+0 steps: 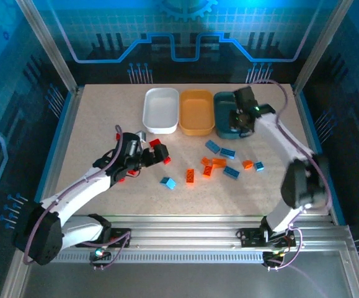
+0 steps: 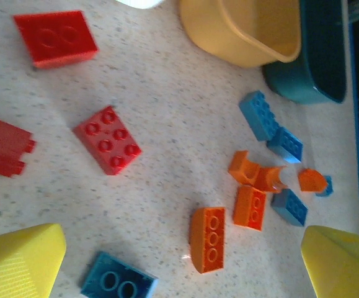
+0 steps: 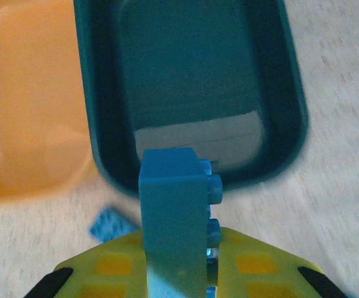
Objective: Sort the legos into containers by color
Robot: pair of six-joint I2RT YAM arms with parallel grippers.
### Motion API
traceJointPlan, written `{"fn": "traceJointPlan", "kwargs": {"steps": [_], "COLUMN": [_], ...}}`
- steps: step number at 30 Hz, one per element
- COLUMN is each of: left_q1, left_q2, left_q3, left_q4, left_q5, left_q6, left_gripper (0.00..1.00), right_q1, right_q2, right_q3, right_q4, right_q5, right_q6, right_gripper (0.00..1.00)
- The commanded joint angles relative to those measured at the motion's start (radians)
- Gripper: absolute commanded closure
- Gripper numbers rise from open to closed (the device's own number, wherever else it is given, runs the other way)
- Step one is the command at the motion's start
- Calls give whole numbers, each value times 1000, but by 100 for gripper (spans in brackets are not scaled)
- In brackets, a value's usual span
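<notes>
Blue lego [image 3: 176,217] clamped in right gripper [image 3: 179,267] over teal tub [image 3: 191,81], plain at the wrist, too small to tell from above; left gripper [image 2: 182,264] spread wide, empty.

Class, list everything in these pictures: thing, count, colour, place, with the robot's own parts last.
table: one, speckled beige, under everything.
white tub: one, white, left end of the far row.
orange tub: one, yellow-orange, middle of that row.
teal tub: one, dark teal, right end.
red bricks: at least three, red, left part of the table.
orange bricks: five, orange, loose mid-table.
blue bricks: five, light blue, loose among the orange ones.
held brick: one, blue, over the teal tub.
left gripper: one, open, near the red bricks.
right gripper: one, shut on the held brick.
</notes>
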Motion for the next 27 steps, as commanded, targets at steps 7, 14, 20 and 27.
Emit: {"fn": "traceJointPlan", "kwargs": {"steps": [7,14,20,27], "left_q1": [40,42,28,-159], "left_q2": [19,62,153,229], "left_q3": [13,75,114,161], "left_q4": [-131,-191,-171,-259], "left_q5": [-34,-72,-20,-102], "left_q6": [11,62,34,-20], "left_gripper": [1,1,2,9], "right_q1": [-40,-30,40,159], "right_q2": [462,369,152,-30], "right_q3": [458,412,195,-166], "right_q4": [-110,-62,3,94], "right_q5": [25,6,11,-85], "right_q6": [-149,-176,-168,-150], "right_gripper": [73,42,42,43]}}
